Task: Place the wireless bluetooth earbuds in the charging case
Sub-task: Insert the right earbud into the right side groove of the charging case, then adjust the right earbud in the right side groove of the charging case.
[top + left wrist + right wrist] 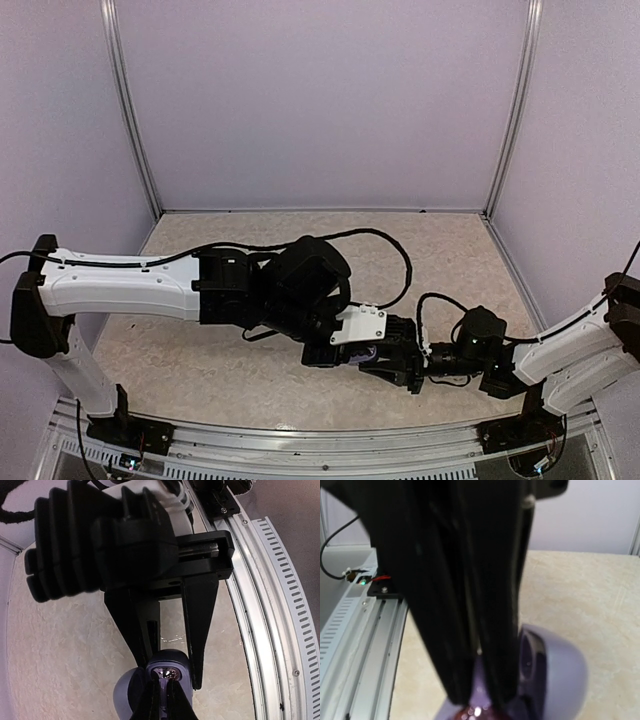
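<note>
The purple-grey charging case is held up above the front part of the table with its lid swung open to one side. My right gripper reaches in from the side, one finger on each side of the base, shut on the case. A shiny dark earbud sits in a socket of the base. My left gripper has its tips right at that earbud, a thin slit between them; whether they still pinch it does not show. From above, the left gripper and right gripper meet at the case. In the right wrist view the left gripper is blurred above the case.
A slotted aluminium rail runs along the near table edge and shows again as the rail in the right wrist view. Black cables loop over the beige tabletop behind the arms. Pale walls enclose the table.
</note>
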You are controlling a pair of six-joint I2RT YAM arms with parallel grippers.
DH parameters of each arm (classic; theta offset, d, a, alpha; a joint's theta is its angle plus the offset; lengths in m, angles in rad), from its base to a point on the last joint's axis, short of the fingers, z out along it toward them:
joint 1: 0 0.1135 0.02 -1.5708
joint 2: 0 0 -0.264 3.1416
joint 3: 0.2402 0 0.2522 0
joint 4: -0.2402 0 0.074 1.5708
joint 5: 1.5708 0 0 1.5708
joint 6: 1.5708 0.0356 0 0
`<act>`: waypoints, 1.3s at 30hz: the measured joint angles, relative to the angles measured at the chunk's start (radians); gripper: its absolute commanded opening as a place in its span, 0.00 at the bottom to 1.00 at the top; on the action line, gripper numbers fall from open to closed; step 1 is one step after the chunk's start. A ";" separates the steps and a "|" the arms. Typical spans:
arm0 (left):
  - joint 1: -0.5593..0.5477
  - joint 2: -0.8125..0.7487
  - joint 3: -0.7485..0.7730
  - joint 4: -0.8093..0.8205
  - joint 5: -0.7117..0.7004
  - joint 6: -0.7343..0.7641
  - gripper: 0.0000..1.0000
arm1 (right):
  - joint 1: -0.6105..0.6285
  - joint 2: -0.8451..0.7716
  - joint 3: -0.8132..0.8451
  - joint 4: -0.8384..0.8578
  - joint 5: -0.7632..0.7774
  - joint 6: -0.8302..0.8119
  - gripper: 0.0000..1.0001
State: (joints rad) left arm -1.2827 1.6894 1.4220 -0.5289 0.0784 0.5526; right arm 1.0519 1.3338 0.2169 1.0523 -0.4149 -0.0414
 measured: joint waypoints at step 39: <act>-0.035 -0.137 -0.046 0.067 -0.103 0.051 0.32 | 0.000 0.035 0.042 0.215 -0.010 0.011 0.00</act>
State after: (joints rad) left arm -1.3182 1.5520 1.3762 -0.4618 -0.0250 0.6037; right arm 1.0523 1.3693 0.2592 1.2671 -0.4244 -0.0307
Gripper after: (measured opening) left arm 0.313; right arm 0.270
